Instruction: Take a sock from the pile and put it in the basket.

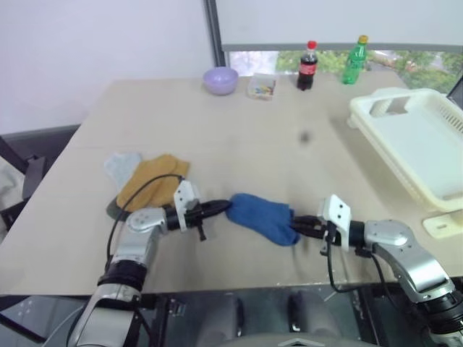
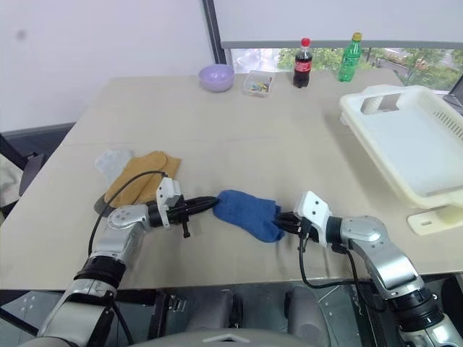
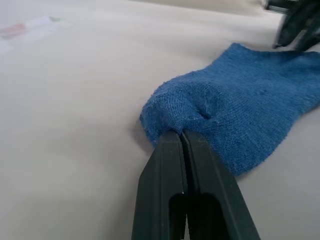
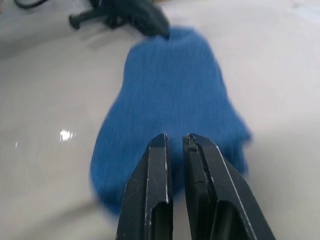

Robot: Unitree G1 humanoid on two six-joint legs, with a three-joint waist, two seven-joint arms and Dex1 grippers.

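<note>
Beige tabletop (image 1: 239, 144) fills the space in front of the robot, backed by a white wall and a window strip. Nearest the front edge, a blue sock (image 1: 262, 217) lies flat between the two arms. The left gripper (image 1: 223, 208) has its fingers pressed together, pinching a bunched end of the sock; in the left wrist view the knit puckers right at the fingertips (image 3: 172, 145). At the sock's other end the right gripper (image 1: 298, 225) reaches in with its fingers almost together, a thin slit between them; its tips meet the sock's edge, though whether they actually clamp fabric I can't quite tell.

Just behind the left arm sits the pile (image 1: 145, 177): a mustard sock on top, a pale grey-blue one beside it and a dark edge peeking out underneath. It lies near the blue sock but apart from it.

Farther back on the right, the white basket (image 1: 416, 141) stands at the table's edge, well apart from the sock. Along the far edge stand a lilac bowl (image 1: 220, 80), a small clear box (image 1: 261, 87), a cola bottle (image 1: 308, 66) and a green bottle (image 1: 354, 61).
</note>
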